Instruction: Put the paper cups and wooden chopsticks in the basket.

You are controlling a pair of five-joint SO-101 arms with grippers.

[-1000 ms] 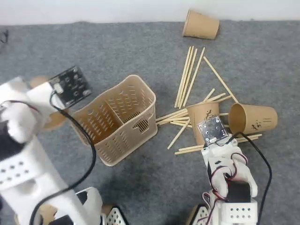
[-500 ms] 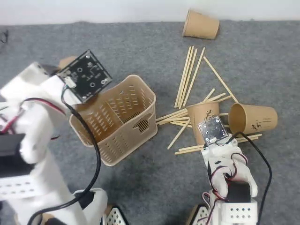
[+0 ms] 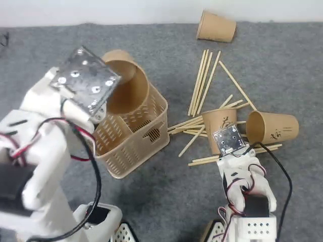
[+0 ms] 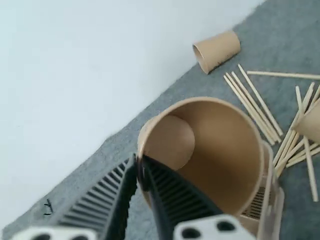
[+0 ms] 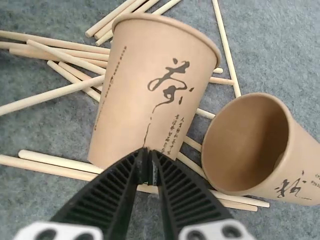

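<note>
Item one: my left gripper. Its jaws were pinched shut on the rim of the held paper cup, one finger inside the mouth and one outside. My left wrist view looked straight into this cup, down to its round base. The high view placed the held paper cup tilted on its side over the far end of the basket. Whether it touched the basket's rim I could not tell.

Item two: the basket, a beige slotted plastic one, stood on the grey carpet. A corner of its wall sat under the held cup in my left wrist view.

Item three: my right gripper. Its jaws were drawn together with a bare sliver between them, at the base edge of the printed cup. Whether they nipped that edge I could not tell. The high view gave the printed cup lying across the wooden chopsticks.

Item four: the open-mouthed cup, on its side just beside the printed one, its hollow facing my right wrist camera. It lay on chopsticks too.

Item five: the far cup, on its side near the white wall, well apart from the rest. My left wrist view also caught it, with loose chopsticks beyond the basket.
</note>
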